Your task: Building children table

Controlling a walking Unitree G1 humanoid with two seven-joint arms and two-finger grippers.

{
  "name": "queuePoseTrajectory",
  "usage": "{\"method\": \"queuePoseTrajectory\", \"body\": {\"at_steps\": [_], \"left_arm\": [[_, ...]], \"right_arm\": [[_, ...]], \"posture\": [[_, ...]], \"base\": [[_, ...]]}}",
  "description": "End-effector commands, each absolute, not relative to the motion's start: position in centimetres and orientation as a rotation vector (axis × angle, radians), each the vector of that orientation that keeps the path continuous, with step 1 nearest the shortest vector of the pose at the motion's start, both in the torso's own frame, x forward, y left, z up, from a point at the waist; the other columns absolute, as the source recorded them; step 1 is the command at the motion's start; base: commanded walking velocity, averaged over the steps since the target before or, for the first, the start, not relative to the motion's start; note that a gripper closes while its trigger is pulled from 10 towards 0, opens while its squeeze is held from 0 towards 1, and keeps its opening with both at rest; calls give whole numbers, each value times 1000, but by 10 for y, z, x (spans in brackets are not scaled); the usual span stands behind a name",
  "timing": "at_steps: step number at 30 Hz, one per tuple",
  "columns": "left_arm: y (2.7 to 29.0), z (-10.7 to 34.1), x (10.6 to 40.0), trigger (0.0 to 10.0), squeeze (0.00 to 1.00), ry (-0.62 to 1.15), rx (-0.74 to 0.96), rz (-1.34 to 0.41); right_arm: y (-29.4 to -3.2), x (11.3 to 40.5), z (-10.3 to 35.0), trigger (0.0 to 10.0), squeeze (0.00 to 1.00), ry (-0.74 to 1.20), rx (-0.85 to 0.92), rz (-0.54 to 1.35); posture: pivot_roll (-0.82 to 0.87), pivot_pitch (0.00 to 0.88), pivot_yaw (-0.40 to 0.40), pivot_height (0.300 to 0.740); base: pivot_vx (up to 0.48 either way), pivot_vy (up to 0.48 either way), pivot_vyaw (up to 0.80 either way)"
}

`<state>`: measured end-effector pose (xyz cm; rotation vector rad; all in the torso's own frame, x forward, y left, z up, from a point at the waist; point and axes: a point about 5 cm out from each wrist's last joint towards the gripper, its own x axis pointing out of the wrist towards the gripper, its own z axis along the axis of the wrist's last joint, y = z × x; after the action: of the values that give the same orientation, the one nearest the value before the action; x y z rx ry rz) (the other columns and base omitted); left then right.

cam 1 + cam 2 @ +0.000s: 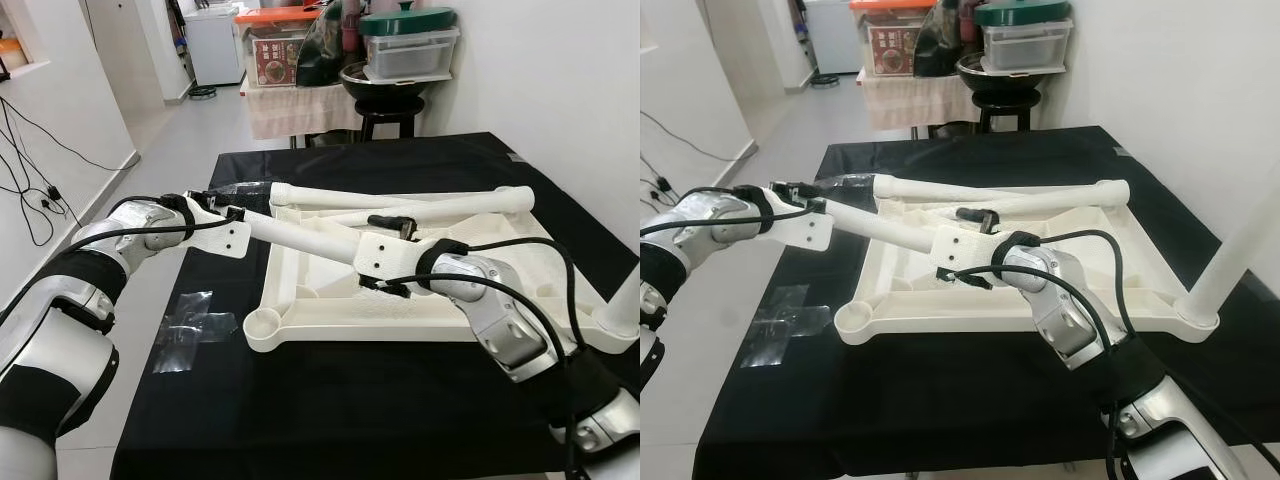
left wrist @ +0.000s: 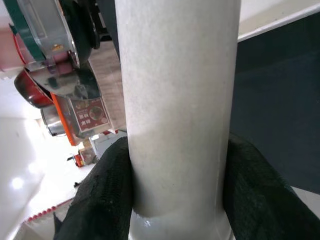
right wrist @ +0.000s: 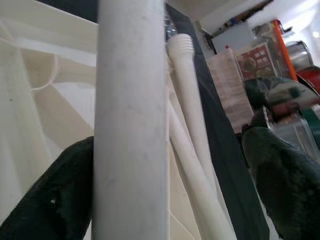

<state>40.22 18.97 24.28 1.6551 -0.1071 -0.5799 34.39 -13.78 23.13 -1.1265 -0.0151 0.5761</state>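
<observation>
Black cloth [image 1: 330, 400] on my near side is open room to reach in. Farther off, the upturned tabletop [image 1: 330, 325] and loose legs [image 1: 440, 205] crowd the middle, another leg [image 1: 1240, 250] stands up on the right.

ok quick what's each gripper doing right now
Left gripper: shut on the white table leg.
Right gripper: open around the same leg, one finger touching it.

Two silver arms with black joint bands and looped black cables; white wrist brackets; textured black fingers [image 2: 100, 200].
</observation>
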Motion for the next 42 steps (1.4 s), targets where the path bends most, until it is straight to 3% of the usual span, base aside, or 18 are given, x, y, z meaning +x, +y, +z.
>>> {"method": "queuePoseTrajectory", "body": {"at_steps": [1, 3, 7, 8, 11, 15, 16, 17, 18, 20, 31, 33, 34, 35, 38, 42], "left_arm": [[201, 244, 402, 0, 0, -58, 1650, -559], [211, 245, 402, 0, 0, -25, 1594, -521], [222, 244, 401, 0, 0, 8, 1541, -474], [222, 244, 401, 0, 0, 8, 1541, -474], [230, 242, 401, 0, 0, 30, 1449, -422], [234, 242, 401, 0, 0, 36, 1374, -376], [235, 244, 402, 0, 0, 27, 1257, -343], [235, 247, 403, 0, 0, 11, 1109, -312], [234, 249, 404, 0, 0, -3, 997, -298], [234, 249, 404, 0, 0, -9, 942, -293], [225, 236, 401, 0, 0, -25, 904, -370], [210, 240, 401, 0, 0, -64, 718, -479], [210, 240, 401, 0, 0, -64, 718, -479], [201, 244, 401, 0, 0, -95, 584, -554], [195, 247, 400, 0, 0, -118, 497, -605], [167, 269, 389, 0, 0, -233, 88, -930]], "right_arm": [[-146, 349, 250, 10000, 1000, -74, -1083, 498], [-163, 353, 281, 10000, 1000, -172, -956, 370], [-175, 349, 314, 10000, 1000, -296, -766, 304], [-175, 349, 314, 10000, 1000, -296, -766, 304], [-173, 339, 341, 10000, 1000, -416, -483, 353], [-165, 333, 345, 10000, 1000, -452, -344, 442], [-158, 329, 341, 10000, 420, -468, -280, 501], [-152, 327, 335, 10000, 0, -484, -226, 522], [-148, 328, 326, 10000, 0, -479, -204, 521], [-146, 329, 319, 10000, 0, -477, -191, 512], [-154, 336, 302, 10000, 0, -420, -119, 500], [-141, 326, 292, 10000, 0, -413, -69, 622], [-141, 326, 292, 10000, 0, -413, -69, 622], [-132, 319, 286, 10000, 0, -408, -39, 708], [-127, 314, 282, 10000, 0, -407, -19, 762], [-112, 294, 274, 10000, 0, -401, 80, 998]], "posture": [[-18, 0, 60, 740], [-19, 0, 63, 740], [-24, 0, 65, 740], [-24, 0, 65, 740], [-25, 0, 65, 740], [-24, 0, 66, 740], [-26, 0, 66, 740], [-26, 0, 64, 740], [-23, 0, 62, 740], [-23, 0, 62, 740], [-18, 0, 55, 740], [-16, 0, 53, 740], [-16, 0, 53, 740], [-16, 0, 54, 740], [-16, 0, 54, 740], [-18, 0, 53, 740]], "base": [[0, 0, 0], [0, 0, 0], [0, 0, 0], [0, 0, 0], [0, 0, 0], [0, 0, 0], [0, 0, 0], [0, 0, 0], [0, 0, 0], [0, 0, 0], [0, 0, 0], [0, 0, 0], [0, 0, 0], [0, 0, 0], [0, 0, 0], [0, 0, 0]]}}
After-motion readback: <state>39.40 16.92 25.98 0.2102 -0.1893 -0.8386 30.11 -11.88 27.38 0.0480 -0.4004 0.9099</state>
